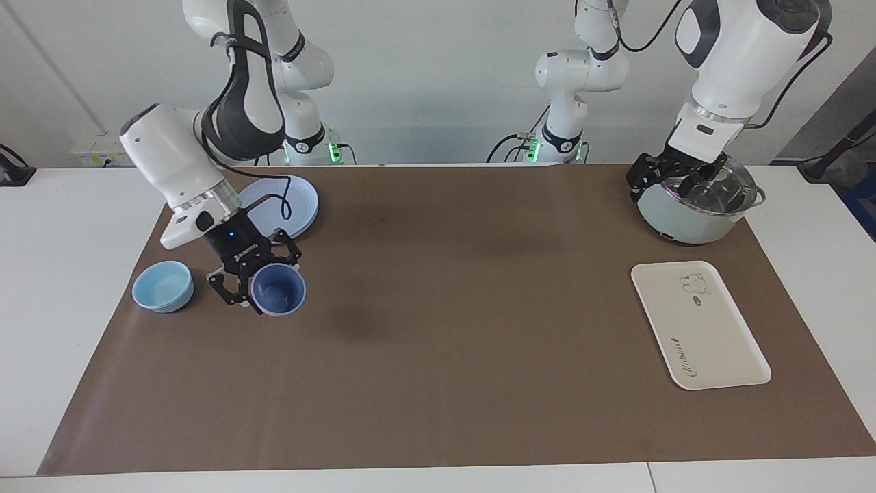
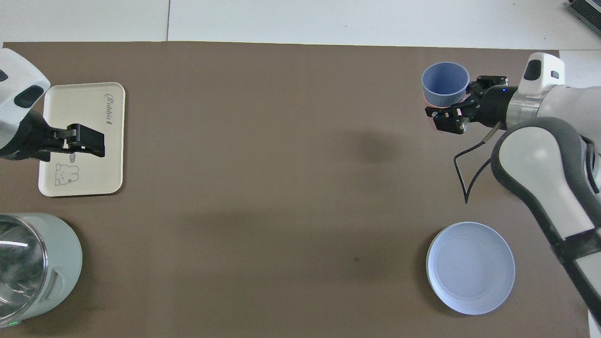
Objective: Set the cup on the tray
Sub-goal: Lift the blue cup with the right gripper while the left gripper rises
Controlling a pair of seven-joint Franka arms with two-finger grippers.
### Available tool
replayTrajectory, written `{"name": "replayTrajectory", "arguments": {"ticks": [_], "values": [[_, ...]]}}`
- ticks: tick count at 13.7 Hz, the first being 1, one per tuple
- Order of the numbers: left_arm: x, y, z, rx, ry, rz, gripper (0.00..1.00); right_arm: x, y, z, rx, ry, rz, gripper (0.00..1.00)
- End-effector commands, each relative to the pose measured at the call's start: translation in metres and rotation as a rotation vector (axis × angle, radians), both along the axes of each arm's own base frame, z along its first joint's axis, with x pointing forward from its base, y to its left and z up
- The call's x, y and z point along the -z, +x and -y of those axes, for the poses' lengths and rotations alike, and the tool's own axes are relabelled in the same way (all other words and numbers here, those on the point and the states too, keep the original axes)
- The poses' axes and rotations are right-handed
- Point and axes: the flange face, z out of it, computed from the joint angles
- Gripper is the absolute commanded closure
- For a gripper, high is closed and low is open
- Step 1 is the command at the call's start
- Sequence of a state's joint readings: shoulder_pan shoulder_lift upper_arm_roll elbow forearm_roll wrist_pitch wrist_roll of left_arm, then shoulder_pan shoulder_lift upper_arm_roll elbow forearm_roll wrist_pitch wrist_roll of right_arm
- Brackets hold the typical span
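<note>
My right gripper (image 1: 263, 284) is shut on the periwinkle-blue cup (image 1: 277, 291) and holds it in the air, tilted so its dark inside shows in the facing view. It hangs over the mat at the right arm's end, beside the light-blue bowl. In the overhead view the cup (image 2: 445, 84) sits in the right gripper (image 2: 453, 105), and slivers of pink show just under it. The cream-white tray (image 1: 712, 335) lies flat at the left arm's end. My left gripper (image 1: 667, 177) hangs open and empty by the pot's rim; from overhead the left gripper (image 2: 87, 142) covers part of the tray (image 2: 103, 159).
A round blue plate (image 1: 301, 198) lies close to the right arm's base, also seen as the plate (image 2: 470, 267). The light-blue bowl (image 1: 163, 286) sits at the mat's edge. A pale green pot with a glass lid (image 1: 691, 216) stands nearer the robots than the tray.
</note>
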State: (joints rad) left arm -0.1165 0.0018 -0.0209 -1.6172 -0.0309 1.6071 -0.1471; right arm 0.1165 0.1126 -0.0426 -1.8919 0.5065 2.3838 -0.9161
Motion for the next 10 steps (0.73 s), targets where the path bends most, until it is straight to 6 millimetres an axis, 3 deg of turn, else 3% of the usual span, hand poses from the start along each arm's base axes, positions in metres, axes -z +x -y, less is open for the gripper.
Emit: {"name": "replayTrajectory", "arguments": {"ticks": [1,4,6,8,10], "values": [[-0.004,-0.006,0.019,-0.020,-0.191,0.029,0.00,-0.031,-0.003,-0.032,0.018,-0.092,-0.059,1.00],[-0.003,0.005,0.042,-0.151,-0.406,0.027,0.00,-0.040,-0.011,-0.082,0.007,-0.194,-0.076,1.00],[0.001,0.018,0.072,-0.250,-0.572,0.041,0.00,-0.039,-0.020,-0.109,-0.011,-0.272,-0.081,1.00],[0.007,0.029,0.112,-0.354,-0.682,0.067,0.00,-0.037,-0.027,-0.126,-0.025,-0.322,-0.089,1.00],[0.026,0.044,0.158,-0.451,-0.788,0.107,0.00,-0.045,-0.031,-0.141,-0.048,-0.348,-0.085,1.00]]}}
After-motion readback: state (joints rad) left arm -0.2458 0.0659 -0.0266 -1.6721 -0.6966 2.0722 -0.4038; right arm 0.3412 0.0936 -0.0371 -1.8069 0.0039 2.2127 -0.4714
